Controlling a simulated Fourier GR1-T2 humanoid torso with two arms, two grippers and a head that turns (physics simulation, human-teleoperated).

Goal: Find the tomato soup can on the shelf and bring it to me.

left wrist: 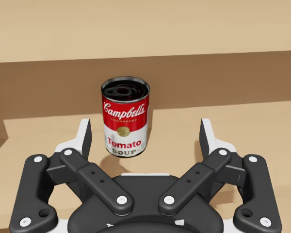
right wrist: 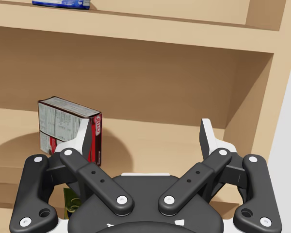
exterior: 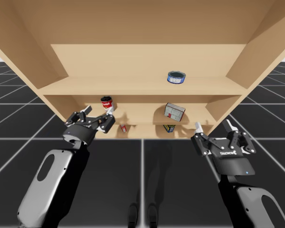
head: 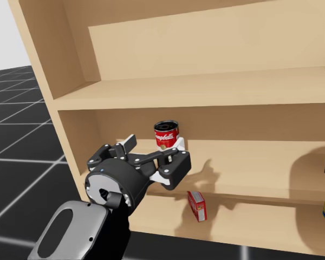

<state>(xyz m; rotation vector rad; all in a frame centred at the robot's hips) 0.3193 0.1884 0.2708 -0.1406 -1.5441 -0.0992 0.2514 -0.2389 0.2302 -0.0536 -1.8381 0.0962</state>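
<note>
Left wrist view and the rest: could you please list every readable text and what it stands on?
Red and white can: lettering on its label, which I do not quote.
Grey and red box: fine print, too small to read.
Blue can, small red box: print too small to read.

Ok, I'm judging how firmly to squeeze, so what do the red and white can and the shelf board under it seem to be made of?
The red and white can: probably thin metal with a smooth printed label; its dark recessed top has a glossy rim. The shelf board: looks like matte pale wood or laminate, uniformly tan with no visible grain.
</note>
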